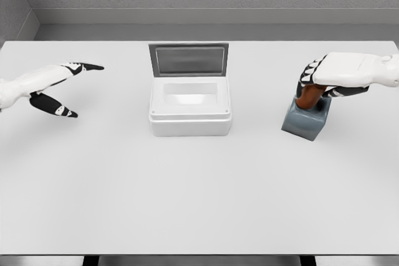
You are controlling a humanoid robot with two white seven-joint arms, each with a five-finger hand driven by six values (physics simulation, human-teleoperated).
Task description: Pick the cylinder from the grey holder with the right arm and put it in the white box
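Note:
A brown cylinder (310,96) stands in a grey holder (305,121) on the right side of the table. My right hand (319,79) is wrapped around the cylinder's upper part, fingers curled on it, and hides its top. The cylinder's lower end is still down inside the holder. A white box (190,113) sits at the table's middle with its lid (188,60) standing open at the back; its inside looks empty. My left hand (68,88) hovers over the left of the table with fingers spread, holding nothing.
The white table (199,191) stretches wide in front of the box and holder. A grey wall runs behind the far edge.

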